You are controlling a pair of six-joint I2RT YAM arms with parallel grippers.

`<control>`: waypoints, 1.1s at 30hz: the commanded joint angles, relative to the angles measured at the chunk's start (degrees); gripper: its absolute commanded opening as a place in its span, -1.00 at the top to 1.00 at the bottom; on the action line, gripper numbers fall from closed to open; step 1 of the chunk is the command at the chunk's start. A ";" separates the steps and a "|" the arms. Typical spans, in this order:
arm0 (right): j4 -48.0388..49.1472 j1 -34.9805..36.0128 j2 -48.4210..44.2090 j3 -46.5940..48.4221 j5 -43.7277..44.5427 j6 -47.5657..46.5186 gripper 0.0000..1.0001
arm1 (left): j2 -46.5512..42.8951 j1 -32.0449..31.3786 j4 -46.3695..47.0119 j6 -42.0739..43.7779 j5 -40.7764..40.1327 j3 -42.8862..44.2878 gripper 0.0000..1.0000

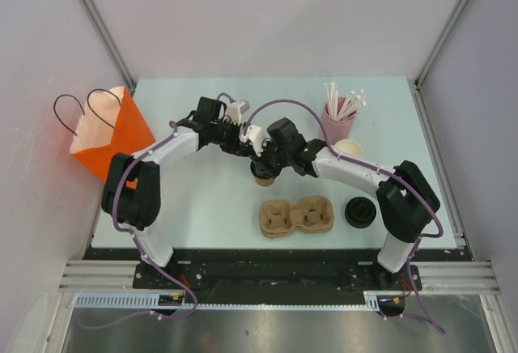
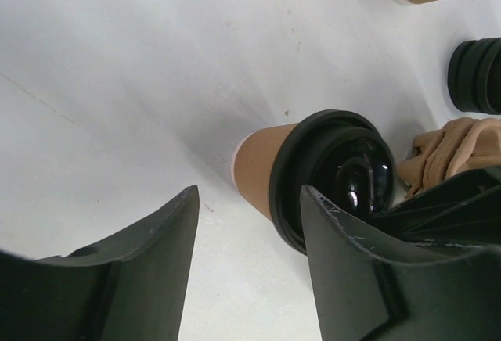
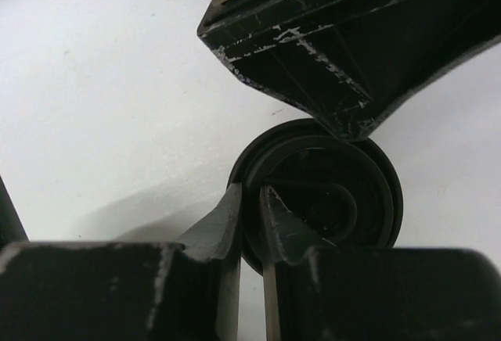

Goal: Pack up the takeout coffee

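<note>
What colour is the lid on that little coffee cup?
The lid is glossy black; left wrist view shows it best.

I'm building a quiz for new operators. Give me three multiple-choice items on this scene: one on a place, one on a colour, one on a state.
1. Where is the cardboard cup carrier relative to the takeout coffee? A nearer the arm bases; B inside the bag; C behind the straws.
2. What colour is the paper bag? A blue; B orange; C green.
3. How do the left gripper's jaws stand? A shut on the lid; B open; C shut on a straw.
Answers: 1 A, it lies below the cup in the top view; 2 B, its side shows orange; 3 B, the left wrist view shows a wide gap.
</note>
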 commanded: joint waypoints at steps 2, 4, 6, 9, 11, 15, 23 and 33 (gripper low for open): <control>-3.27 0.10 2.21 0.68 5.03 -0.92 0.81 | -2.01 0.08 -0.78 0.13 3.03 3.74 -0.27; -3.10 -0.08 1.86 0.68 6.00 -0.39 0.88 | -3.06 0.78 -1.04 -0.05 2.85 4.62 -0.30; -2.66 -0.61 1.60 0.68 7.67 1.02 0.92 | -3.94 1.49 -1.48 -0.13 2.42 5.41 -0.31; -1.87 -2.27 1.07 0.68 9.69 3.64 0.99 | -6.48 2.89 -2.45 0.56 -0.48 6.11 -0.32; -1.69 -3.50 0.89 0.68 11.79 4.88 1.00 | -9.12 3.60 -2.97 2.32 -4.68 6.12 -0.33; -0.99 -5.70 0.80 0.68 15.76 6.99 1.00 | -13.87 3.95 -3.41 7.59 -11.81 5.76 -0.37; 1.03 -11.94 1.59 0.68 17.43 10.95 1.00 | -21.16 4.92 -7.72 18.31 -32.90 6.73 -0.46; 1.91 -13.88 0.28 0.68 13.30 12.27 0.19 | -26.79 17.22 -11.50 22.19 -39.60 8.14 -0.52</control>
